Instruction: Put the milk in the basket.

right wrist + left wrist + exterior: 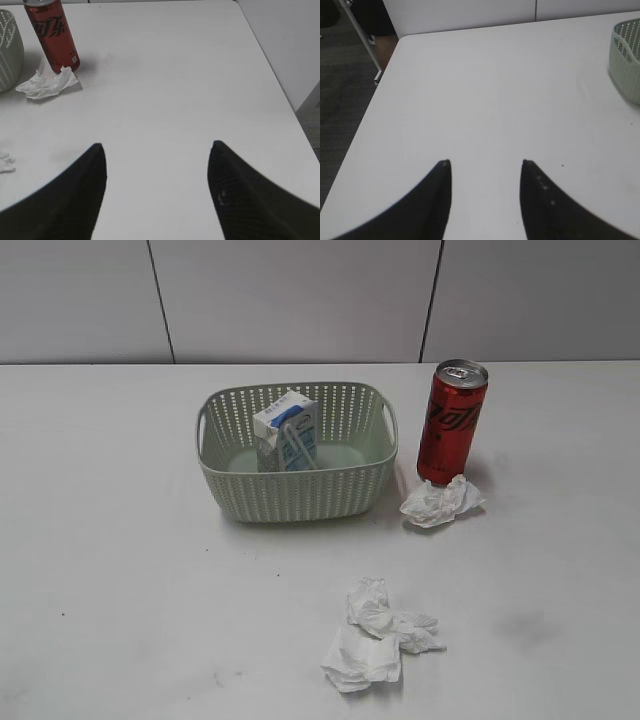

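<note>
The milk (287, 432) is seen upright inside the basket (296, 497); at its 3 o'clock, a red can (451, 420) stands. The left tool (486, 162) is about half open and the right tool (156, 145) is spread wide, both holding nothing.

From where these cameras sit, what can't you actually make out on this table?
- Exterior view: the lower part of the milk carton is hidden behind the front wall of the basket. Its print is too small to read.
- Exterior view: neither arm appears.
- Left wrist view: the basket is cut off by the right edge.
- Right wrist view: the red soda can loses its top to the upper edge.
</note>
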Robot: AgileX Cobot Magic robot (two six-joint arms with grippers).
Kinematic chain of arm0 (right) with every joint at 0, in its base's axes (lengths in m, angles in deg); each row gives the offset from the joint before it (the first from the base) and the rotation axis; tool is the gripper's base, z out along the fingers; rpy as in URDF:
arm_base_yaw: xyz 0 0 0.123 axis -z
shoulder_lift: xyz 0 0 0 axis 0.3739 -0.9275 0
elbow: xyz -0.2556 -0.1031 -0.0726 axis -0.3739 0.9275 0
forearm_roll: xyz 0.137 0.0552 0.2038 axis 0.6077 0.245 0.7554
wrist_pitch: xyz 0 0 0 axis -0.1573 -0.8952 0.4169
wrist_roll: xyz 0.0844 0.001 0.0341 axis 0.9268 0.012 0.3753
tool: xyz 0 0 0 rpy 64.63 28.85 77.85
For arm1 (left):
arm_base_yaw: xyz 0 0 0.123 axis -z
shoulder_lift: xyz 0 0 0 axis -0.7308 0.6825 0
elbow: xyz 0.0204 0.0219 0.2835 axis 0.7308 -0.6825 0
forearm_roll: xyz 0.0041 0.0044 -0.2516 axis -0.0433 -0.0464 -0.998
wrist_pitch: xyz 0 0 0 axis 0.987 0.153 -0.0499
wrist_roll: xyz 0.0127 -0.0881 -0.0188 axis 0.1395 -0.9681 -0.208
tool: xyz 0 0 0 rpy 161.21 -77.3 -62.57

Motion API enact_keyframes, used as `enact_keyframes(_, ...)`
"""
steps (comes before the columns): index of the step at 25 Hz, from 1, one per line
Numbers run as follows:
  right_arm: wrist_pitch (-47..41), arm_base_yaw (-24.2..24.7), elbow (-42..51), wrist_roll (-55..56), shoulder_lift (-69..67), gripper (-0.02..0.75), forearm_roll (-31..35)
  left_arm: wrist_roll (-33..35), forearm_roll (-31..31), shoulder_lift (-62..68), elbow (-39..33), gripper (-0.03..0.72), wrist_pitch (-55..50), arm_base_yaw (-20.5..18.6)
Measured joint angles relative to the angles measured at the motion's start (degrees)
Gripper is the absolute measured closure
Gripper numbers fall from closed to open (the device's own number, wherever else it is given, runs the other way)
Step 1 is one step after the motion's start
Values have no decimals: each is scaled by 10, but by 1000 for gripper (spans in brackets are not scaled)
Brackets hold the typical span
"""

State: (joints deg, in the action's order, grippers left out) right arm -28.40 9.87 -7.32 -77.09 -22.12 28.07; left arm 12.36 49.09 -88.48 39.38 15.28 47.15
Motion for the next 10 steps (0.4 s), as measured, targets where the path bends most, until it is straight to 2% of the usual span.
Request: enact_keyframes(10, 0, 0, 0, 0, 0, 239, 0, 0, 0, 0, 0, 404, 0, 0)
